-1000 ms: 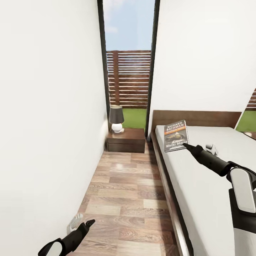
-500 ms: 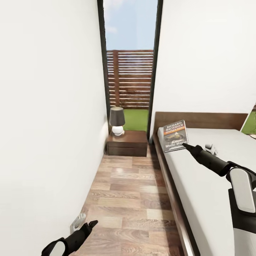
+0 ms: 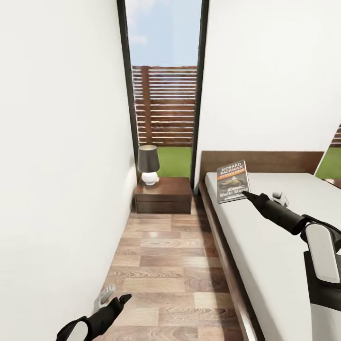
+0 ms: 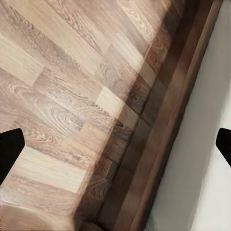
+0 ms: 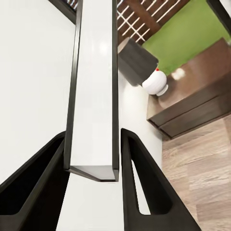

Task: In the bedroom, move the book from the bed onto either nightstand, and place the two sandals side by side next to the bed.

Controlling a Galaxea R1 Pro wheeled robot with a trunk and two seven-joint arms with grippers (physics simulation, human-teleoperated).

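Right end effector (image 3: 247,193) is clamped on the book (image 3: 233,181), held upright above the bed (image 3: 265,237) near the headboard; right wrist view shows the book's edge (image 5: 94,96) pinched between both fingers (image 5: 139,187). Nightstand (image 3: 163,194) sits left of the bed by the window, lamp (image 3: 148,164) on top. Left end effector (image 3: 113,303) hangs low over the floor beside the bed frame, fingers spread wide, holding nothing.

right end effector (image 3: 248,193) gripping book (image 3: 232,181) — above bed (image 3: 279,246)
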